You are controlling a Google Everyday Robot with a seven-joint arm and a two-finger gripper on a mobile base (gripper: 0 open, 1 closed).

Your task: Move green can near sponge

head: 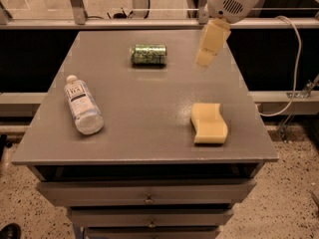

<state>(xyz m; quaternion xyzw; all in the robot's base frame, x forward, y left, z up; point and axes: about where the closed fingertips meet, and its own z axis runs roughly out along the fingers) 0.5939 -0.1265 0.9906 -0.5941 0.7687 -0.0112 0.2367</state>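
Pincer (204, 59) hangs above the far right of the counter (149, 113), carrying nothing, beside the can (148, 54) but apart from it; whether it is spread or pressed together, I cannot tell. The can lies on its side toward the far edge, well apart from the sponge (209, 123) at the near right. The reach for the can appears to be the step in hand. Next, likely: shift left, descend over the can, grip across its round sides.
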